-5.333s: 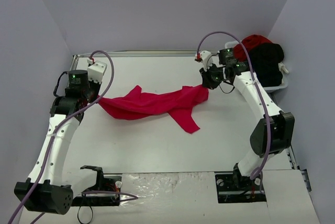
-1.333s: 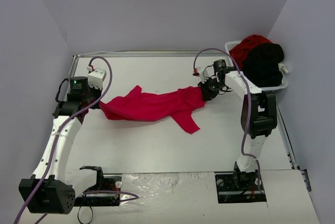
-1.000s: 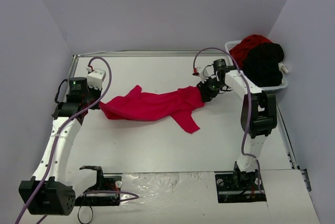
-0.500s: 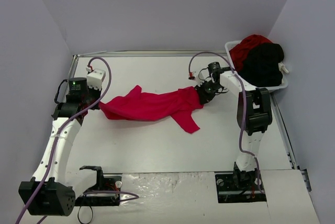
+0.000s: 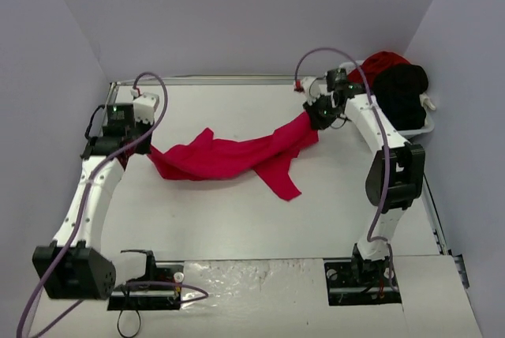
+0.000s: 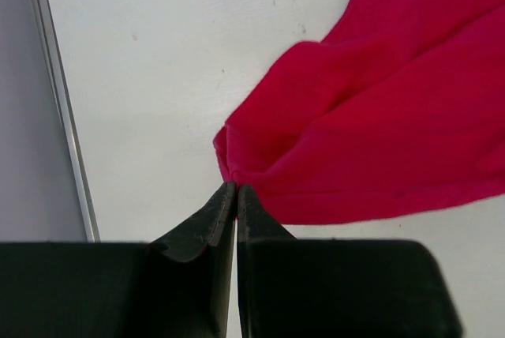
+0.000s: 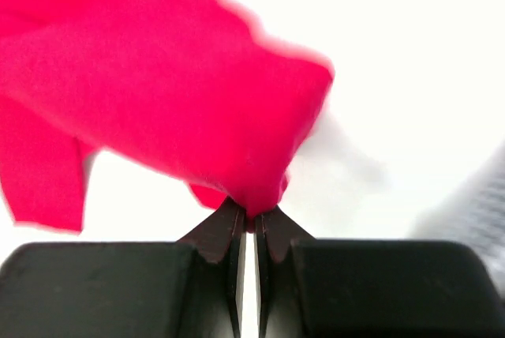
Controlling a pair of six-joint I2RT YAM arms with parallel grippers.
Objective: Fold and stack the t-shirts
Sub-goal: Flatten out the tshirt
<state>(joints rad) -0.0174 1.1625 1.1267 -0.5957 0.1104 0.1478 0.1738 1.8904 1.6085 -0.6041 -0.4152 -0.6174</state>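
A white worktop (image 5: 237, 227) is viewed from above, with two white robot arms reaching in from its near edge. A bright red t-shirt (image 5: 225, 156) is stretched between them as a crumpled, twisted band, not laid flat. The left claw (image 6: 236, 189) is pressed together on a bunched corner at the cloth's left end, well above the worktop. The right claw (image 7: 251, 213) is pinched on the opposite end, which appears raised. One loose flap trails toward the near side.

At the far right corner a white plastic basket (image 5: 424, 127) is seen. A second red t-shirt (image 5: 385, 61) and a black t-shirt (image 5: 402, 93) are heaped in it, unfolded. No folded shirt and no stack is seen anywhere.

The task is judged to be at an early stage. One shirt is only being spread, no fold is made, and the basket's shirts are yet to be taken out, folded and stacked.
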